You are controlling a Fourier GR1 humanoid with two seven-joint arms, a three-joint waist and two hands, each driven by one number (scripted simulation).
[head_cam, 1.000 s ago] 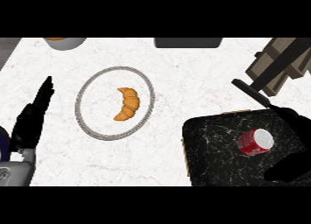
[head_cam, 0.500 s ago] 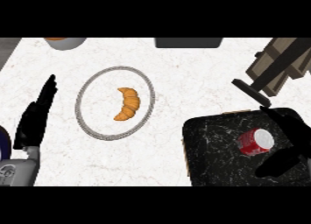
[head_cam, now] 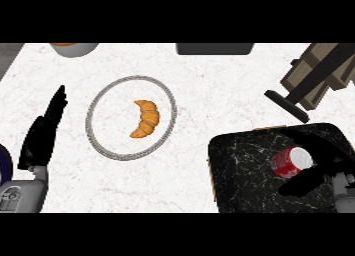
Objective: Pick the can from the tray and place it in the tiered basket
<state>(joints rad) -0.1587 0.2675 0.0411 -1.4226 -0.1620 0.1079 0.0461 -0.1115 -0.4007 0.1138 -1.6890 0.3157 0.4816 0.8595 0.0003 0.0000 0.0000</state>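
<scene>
The robot's right hand (head_cam: 324,167) closes around a red can (head_cam: 291,162) standing upright on a dark marbled tray (head_cam: 243,172) at the counter's four o'clock. Its thumb reaches under the can from five o'clock while the fingers wrap over from two o'clock, so the hand looks cupped about the can, though contact on the far side is hidden. The can shows a red body with white marking and a pale silvery top facing up; it rests well inside the tray, toward the right edge.

To do this step well, the hand would best settle its hold across the can's round body before lifting, since an upright cylinder may tip on the slick-looking tray. A straight rise clear of the tray rim would follow, then a carry toward the tiered basket (head_cam: 320,70), whose brown frame stands at one o'clock, just beyond the tray (only part of it is in view).

The left hand (head_cam: 43,135) rests open, fingers straight, at nine o'clock, beside a ringed plate (head_cam: 99,145) bearing a croissant (head_cam: 145,118).
</scene>
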